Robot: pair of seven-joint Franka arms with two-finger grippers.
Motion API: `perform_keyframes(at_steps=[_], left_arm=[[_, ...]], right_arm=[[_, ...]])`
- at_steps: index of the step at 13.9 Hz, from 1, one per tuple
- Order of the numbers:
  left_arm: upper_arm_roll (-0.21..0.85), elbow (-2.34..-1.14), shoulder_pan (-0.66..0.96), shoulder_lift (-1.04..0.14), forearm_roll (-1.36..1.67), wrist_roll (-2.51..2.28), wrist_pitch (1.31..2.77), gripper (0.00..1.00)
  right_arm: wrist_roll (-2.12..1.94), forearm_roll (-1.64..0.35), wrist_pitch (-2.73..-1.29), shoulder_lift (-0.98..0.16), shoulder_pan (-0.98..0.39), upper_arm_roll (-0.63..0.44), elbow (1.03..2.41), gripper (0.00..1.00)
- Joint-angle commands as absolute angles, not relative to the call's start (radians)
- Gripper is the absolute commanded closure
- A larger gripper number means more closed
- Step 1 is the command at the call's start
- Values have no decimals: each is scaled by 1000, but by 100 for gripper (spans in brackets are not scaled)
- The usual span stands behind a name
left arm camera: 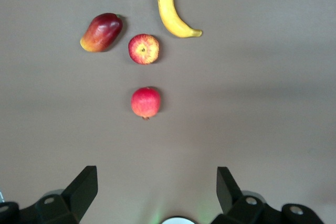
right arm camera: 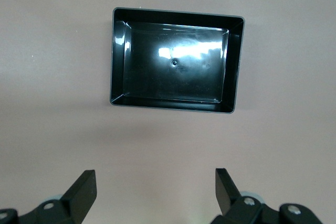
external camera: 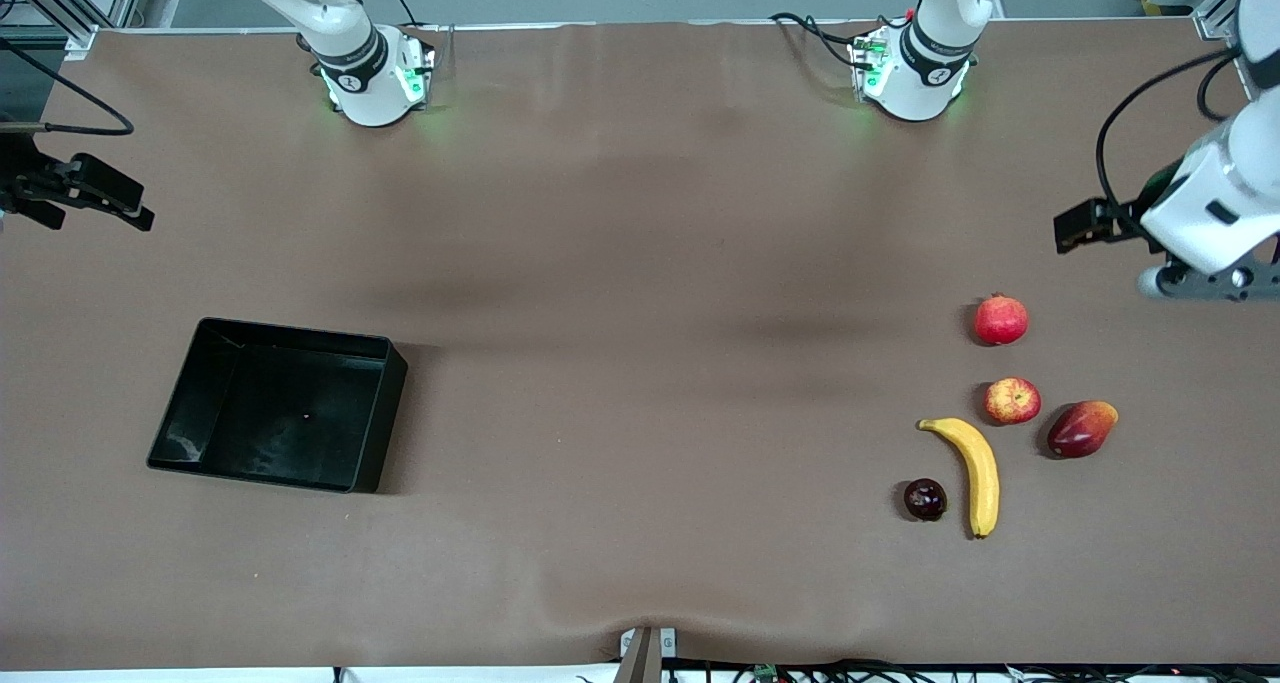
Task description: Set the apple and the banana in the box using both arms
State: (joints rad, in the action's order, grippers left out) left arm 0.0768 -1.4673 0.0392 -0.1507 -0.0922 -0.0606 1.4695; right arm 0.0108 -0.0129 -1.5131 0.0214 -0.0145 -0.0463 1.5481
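The apple and banana lie together at the left arm's end of the surface, near the wide-open left claw, while the wide-open right claw hovers by the empty box.

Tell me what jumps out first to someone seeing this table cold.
A cluster of fruit at the left arm's end: a long yellow banana, a red-and-yellow apple beside it, plus a pomegranate, a mango-like fruit and a dark round fruit. At the right arm's end sits an empty black box. Both grippers, left and right, hang open above the table.
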Motion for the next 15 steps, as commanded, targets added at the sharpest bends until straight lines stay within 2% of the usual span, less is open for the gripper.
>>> perform_keyframes(at_steps=[1, 7, 15], left_arm=[[80, -1447, 38, -204, -117, -67, 1515, 0], [69, -1460, 17, -305, -115, -67, 1661, 0], [69, -1592, -43, -391, -115, -67, 1926, 0]], right_arm=[[26, -8, -1508, 20, -12, -43, 1537, 0], [26, -6, -1508, 20, -12, -43, 1537, 0], [26, -6, -1508, 20, -12, -43, 1537, 0]])
